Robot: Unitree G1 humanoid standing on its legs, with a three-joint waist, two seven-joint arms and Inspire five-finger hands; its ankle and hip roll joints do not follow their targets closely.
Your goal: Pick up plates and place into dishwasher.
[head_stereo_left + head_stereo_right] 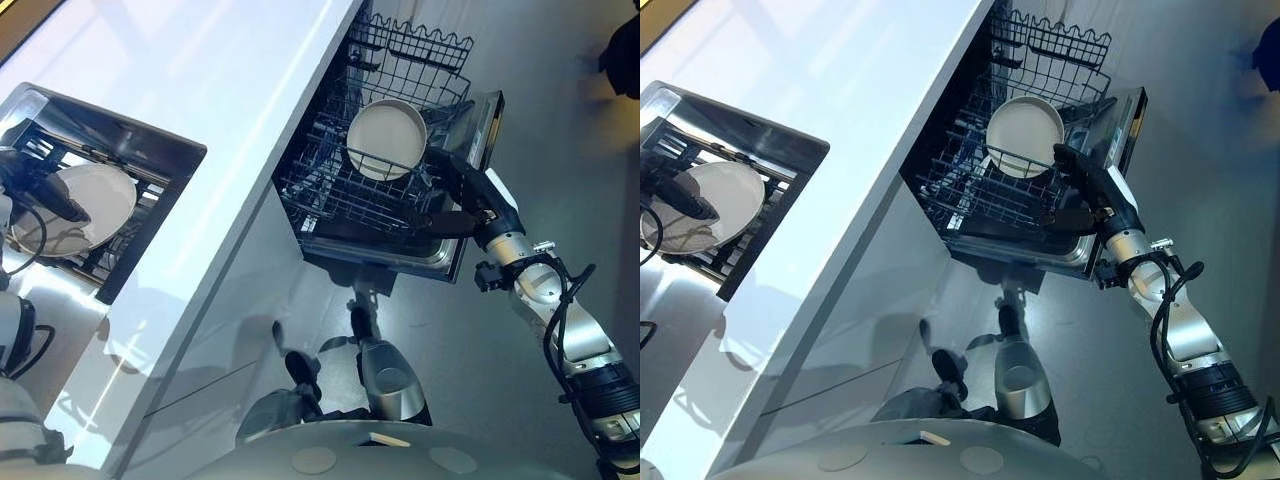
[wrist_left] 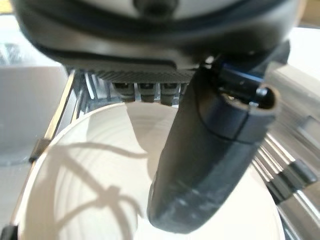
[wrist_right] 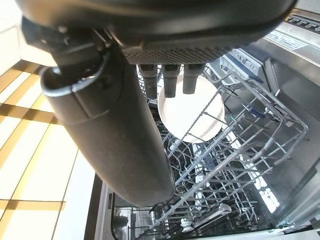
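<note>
White plate (image 1: pixel 386 138) nearly flat in dishwasher rack (image 1: pixel 330 195), 1 o'clock | right hand (image 1: pixel 462 190) spread, just clear | left hand (image 2: pixel 210 140) over sink plate (image 1: pixel 105 195), 9 o'clock, grip cannot tell | step: likely second pickup | next: firm pinch, lift

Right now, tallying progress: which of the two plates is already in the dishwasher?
The plate lying nearly flat in the dishwasher rack, near the right hand. The other plate sits tilted in the sink under the left hand.
</note>
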